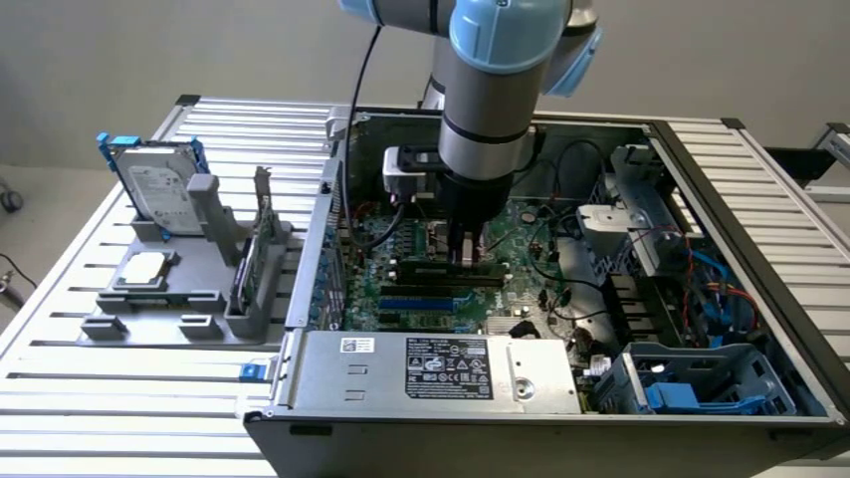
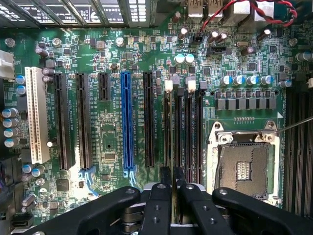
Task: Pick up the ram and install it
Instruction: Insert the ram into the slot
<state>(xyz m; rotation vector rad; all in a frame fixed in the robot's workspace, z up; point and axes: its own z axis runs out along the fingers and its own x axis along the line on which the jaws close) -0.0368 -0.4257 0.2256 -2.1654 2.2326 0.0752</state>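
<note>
The ram (image 1: pixel 428 267) is a long, thin dark stick lying along the black memory slots (image 2: pixel 189 127) of the motherboard (image 2: pixel 110 142) inside the open computer case. In the wrist view the ram (image 2: pixel 171 122) shows edge-on, running away from the fingertips. My gripper (image 1: pixel 465 255) reaches straight down into the case, its two black fingers (image 2: pixel 162 196) pinched on the stick's middle. The gripper (image 2: pixel 170 172) is shut on it, directly over the slot beside the white end clips (image 2: pixel 168 85).
An empty processor socket (image 2: pixel 243 166) lies beside the memory slots, and a blue slot (image 2: pixel 127 122) and black card slots on the other side. The power supply (image 1: pixel 439 368) fills the case front. Outside, a grey holder (image 1: pixel 173 299) carries a hard drive (image 1: pixel 153 189), a processor chip (image 1: pixel 146 267) and a bracketed green card (image 1: pixel 266 239).
</note>
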